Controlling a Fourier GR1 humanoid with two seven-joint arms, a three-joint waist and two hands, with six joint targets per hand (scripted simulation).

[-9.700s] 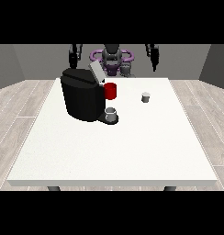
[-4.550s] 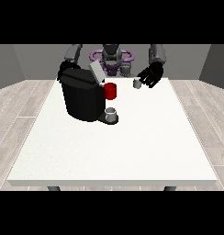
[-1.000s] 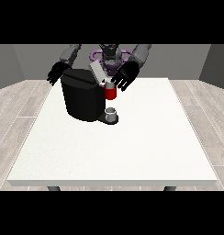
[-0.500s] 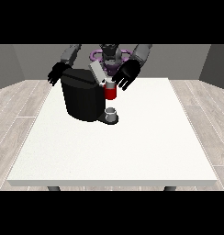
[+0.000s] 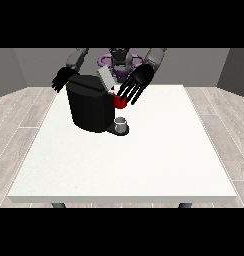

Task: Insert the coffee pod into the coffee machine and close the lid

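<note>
Robot hand [image 5: 137, 82] open, seemingly above coffee machine [image 5: 91, 104]

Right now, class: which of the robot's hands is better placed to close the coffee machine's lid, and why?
Probably its left hand: it hovers beside the raised lid, fingers spread. The right hand sits behind the coffee machine.
</note>
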